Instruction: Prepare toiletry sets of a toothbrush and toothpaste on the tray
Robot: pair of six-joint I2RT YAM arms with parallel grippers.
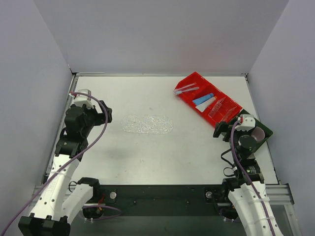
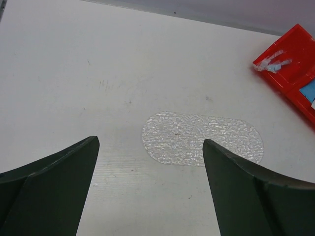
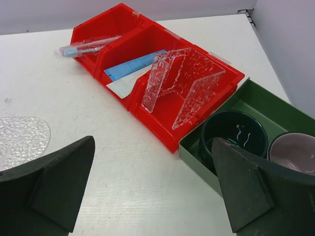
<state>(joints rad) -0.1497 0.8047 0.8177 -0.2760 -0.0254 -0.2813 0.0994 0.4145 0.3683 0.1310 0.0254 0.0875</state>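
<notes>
At the left of the table, the left gripper (image 2: 150,142) is held with its jaws spread wide and nothing between them. Just ahead of it, near the table's middle, the flat oval tray of clear, glittery textured plastic (image 1: 147,124) is laid flat. Well apart to the right, a red compartmented plastic bin (image 3: 152,129) is set at an angle. Slim pale toothbrushes in clear wrapping (image 3: 88,47) are lodged in its far compartment. A blue wedge-shaped tube (image 3: 135,65) and a white wedge-shaped tube (image 3: 125,84) are laid side by side in the middle one, and clear textured plastic pieces (image 3: 184,86) are propped in the near one. Right against the bin's near end, a dark green rectangular tray (image 3: 256,96) is seen, with a dark green mug (image 3: 236,130) and a mauve cup (image 3: 295,152) in it. Beside that end, the right gripper (image 3: 152,142) is held wide open and empty.
</notes>
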